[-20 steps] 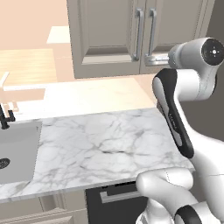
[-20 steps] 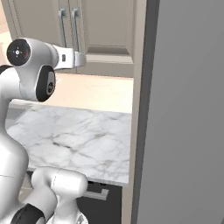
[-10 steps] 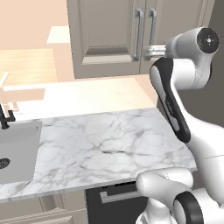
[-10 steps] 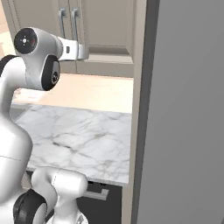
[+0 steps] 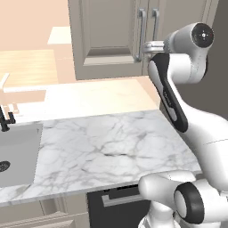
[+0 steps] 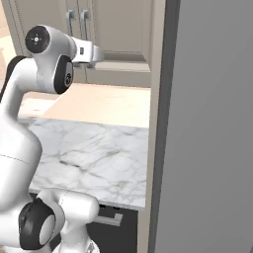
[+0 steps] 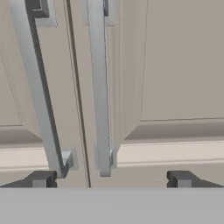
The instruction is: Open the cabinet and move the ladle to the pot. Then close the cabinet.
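Facing the beige-grey recessed-panel wall cabinet (image 7: pixel 175 65), we are spreading our two-finger gripper (image 7: pixel 109 178) wide, risking snagging both silver bar handles (image 7: pixel 99 87) toward twelve o'clock.

White-grey marble counter (image 5: pixel 107 147) runs across the base views, nothing loose on its veined top. Sink (image 5: pixel 15 153) is sunk into its left end, dark faucet (image 5: pixel 5 120) at the sink's back edge. Behind the marble a pale beige stretch (image 5: pixel 84 95) of wall rises, also bare. Dark appliance front (image 5: pixel 113 202) with a bar handle sits below the marble edge.
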Tool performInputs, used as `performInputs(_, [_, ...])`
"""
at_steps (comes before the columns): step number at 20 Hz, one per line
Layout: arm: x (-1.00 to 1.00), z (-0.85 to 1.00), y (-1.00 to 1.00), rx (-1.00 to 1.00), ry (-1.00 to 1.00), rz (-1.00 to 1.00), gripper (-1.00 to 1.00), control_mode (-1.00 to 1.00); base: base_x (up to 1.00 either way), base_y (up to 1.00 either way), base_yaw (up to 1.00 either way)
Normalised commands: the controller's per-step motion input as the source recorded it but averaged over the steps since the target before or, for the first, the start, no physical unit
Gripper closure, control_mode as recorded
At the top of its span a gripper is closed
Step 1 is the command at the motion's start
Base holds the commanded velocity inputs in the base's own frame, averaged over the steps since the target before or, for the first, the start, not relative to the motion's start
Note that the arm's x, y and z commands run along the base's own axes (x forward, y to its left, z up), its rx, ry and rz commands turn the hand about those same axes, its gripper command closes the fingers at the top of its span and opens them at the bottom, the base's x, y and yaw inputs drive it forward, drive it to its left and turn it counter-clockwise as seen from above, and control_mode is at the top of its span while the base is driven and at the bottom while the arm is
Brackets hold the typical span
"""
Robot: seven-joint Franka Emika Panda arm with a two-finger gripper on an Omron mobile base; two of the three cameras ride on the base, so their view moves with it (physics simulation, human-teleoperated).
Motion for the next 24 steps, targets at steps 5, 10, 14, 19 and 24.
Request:
performInputs(5, [0.36,0.01,-0.01,0.05,0.01,0.00,-1.00,-1.00,0.00,0.00,0.00])
performInputs(10, [0.33,0.00,0.00,0.04,0.01,0.00,-1.00,-1.00,0.00,0.00,0.00])
performInputs(14, [0.33,0.00,0.00,0.02,0.00,0.00,-1.00,-1.00,0.00,0.00,0.00])
performInputs(19, [0.35,0.00,0.00,0.01,0.00,-0.01,-1.00,-1.00,0.00,0.00,0.00])
performInputs(24, [0.33,0.00,0.00,0.00,0.00,-0.04,-1.00,-1.00,0.00,0.00,0.00])
